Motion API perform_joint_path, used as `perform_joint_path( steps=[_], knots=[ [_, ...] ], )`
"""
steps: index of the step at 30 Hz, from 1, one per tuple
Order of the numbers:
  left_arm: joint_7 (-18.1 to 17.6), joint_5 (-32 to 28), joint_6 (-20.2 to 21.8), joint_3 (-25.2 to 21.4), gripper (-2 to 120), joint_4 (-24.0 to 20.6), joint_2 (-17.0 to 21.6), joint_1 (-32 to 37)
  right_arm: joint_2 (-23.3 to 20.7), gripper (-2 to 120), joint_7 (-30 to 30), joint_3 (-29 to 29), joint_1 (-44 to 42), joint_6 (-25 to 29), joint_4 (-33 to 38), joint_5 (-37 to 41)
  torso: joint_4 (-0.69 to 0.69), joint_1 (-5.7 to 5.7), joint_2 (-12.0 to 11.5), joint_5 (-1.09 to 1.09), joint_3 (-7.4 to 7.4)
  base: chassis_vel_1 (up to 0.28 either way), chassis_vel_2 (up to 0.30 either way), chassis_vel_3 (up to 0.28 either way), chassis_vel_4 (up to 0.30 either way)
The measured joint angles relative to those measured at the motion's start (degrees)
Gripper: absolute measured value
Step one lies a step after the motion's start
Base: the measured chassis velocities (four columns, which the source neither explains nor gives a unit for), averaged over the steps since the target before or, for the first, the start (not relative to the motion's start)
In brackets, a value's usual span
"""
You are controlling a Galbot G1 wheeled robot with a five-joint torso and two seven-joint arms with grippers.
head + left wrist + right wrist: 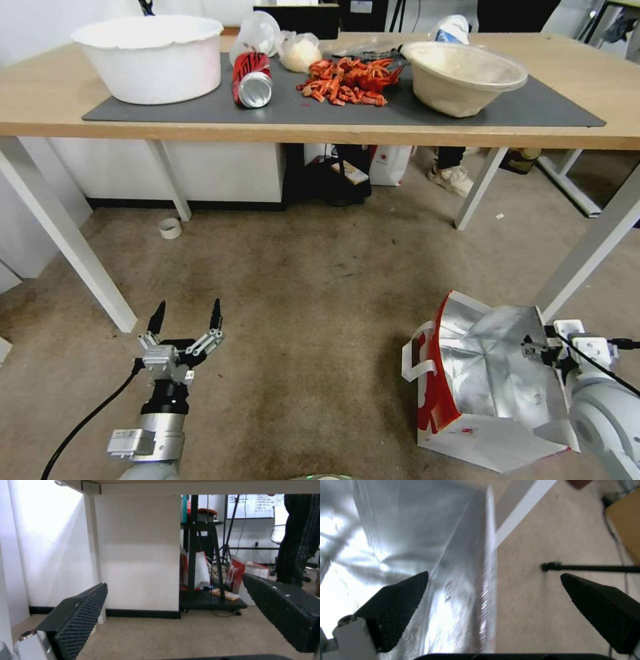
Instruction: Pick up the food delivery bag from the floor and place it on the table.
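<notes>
The food delivery bag [480, 393] stands open on the floor [300, 300] at the lower right, white with a red side panel, white strap handles and silver foil lining [403, 530]. My right gripper [535, 350] is open at the bag's right rim. In the right wrist view, the gripper [494, 574] straddles that wall: one finger is over the foil inside and the other is over the floor outside. My left gripper [187, 320] hovers open and holding nothing over bare floor at the lower left, pointing under the table [40, 107]. The left wrist view shows its fingers [83, 610] wide apart.
A white table leg [587, 253] slants down just behind the bag and my right arm; another leg [73, 253] stands near my left arm. The mat [533, 107] holds a white bowl [150, 57], a red can [252, 79], red food scraps [347, 80] and a beige bowl [460, 77]. A tape roll [170, 228] lies under the table.
</notes>
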Motion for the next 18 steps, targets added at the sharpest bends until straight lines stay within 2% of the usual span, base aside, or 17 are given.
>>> perform_joint_path(
  steps=[2,18],
  knots=[
    [0.0,0.1,0.0,0.6,100,0.4,0.0,-0.1,0.5,100,-0.8,-0.8,0.1,0.1,-1.9,0.4,-0.01,0.0,0.0,-0.01,0.0,0.0,0.0,0.0,0.0],
    [-0.1,0.1,-0.1,0.9,100,0.6,0.3,0.2,1.6,100,-0.9,-2.9,1.4,0.3,-4.6,2.5,0.0,0.0,0.0,-0.01,0.0,0.0,0.0,0.0,0.0]
  ],
)
